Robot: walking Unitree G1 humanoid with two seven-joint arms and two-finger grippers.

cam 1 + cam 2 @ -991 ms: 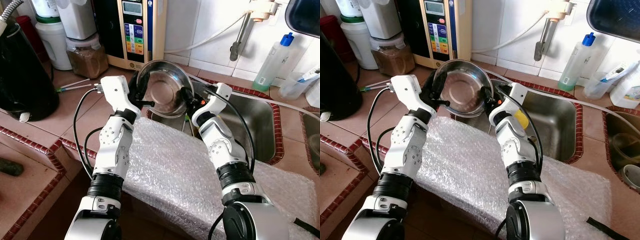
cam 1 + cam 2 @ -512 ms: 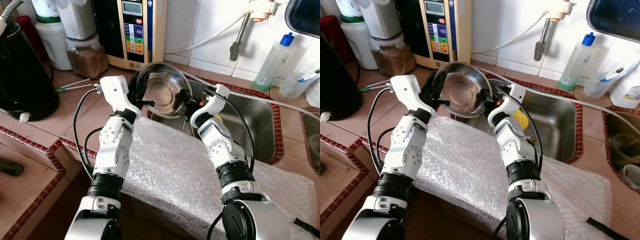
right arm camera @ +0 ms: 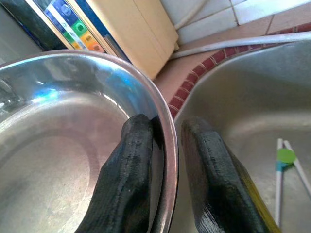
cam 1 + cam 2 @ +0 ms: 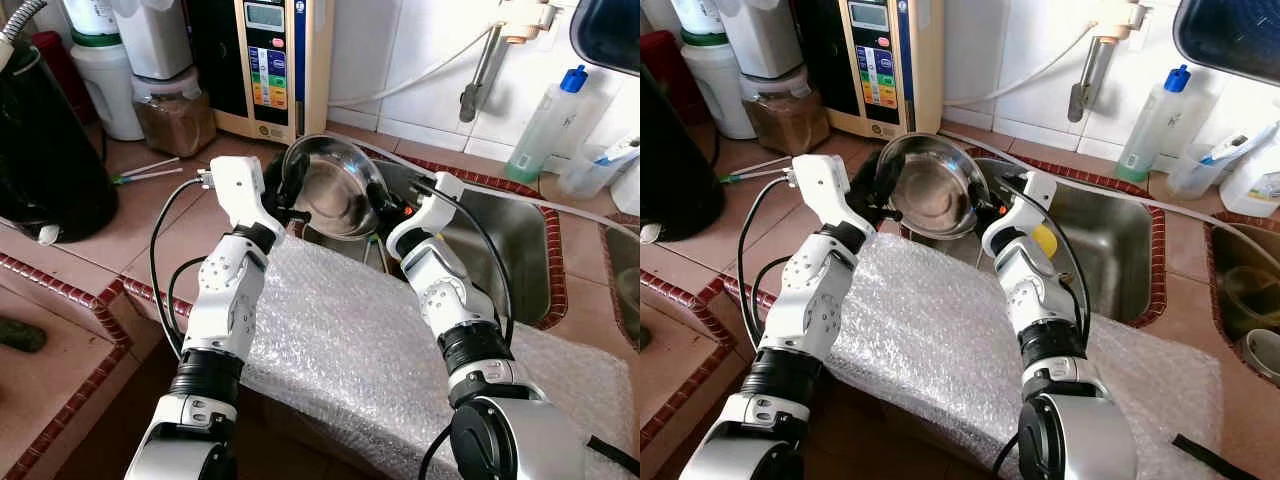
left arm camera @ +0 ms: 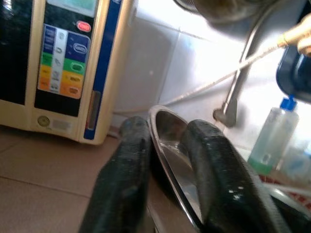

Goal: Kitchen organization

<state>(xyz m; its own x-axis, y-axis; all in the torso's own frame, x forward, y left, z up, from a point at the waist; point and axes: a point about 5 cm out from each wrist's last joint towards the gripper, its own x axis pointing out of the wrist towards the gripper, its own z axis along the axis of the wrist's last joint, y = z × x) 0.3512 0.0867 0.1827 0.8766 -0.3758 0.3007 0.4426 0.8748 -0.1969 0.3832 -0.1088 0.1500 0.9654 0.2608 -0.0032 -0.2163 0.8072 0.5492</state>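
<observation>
A round steel bowl (image 4: 335, 188) hangs tilted on its side over the left end of the sink (image 4: 505, 255), its hollow facing me. My left gripper (image 4: 287, 190) is shut on its left rim; in the left wrist view the rim (image 5: 167, 145) runs between the two black fingers (image 5: 127, 174). My right gripper (image 4: 384, 205) is shut on the right rim, and in the right wrist view one finger (image 3: 131, 170) lies inside the bowl (image 3: 53, 145) and the other outside it.
Bubble wrap (image 4: 350, 340) covers the counter under my forearms. A beige water machine (image 4: 272, 60), a jar of brown powder (image 4: 175, 110) and a black appliance (image 4: 45, 150) stand at the back left. A tap (image 4: 487, 60) and a soap bottle (image 4: 546, 125) are behind the sink.
Both grippers have carried the bowl a little down and to the right, toward the sink. Both still hold the rim.
</observation>
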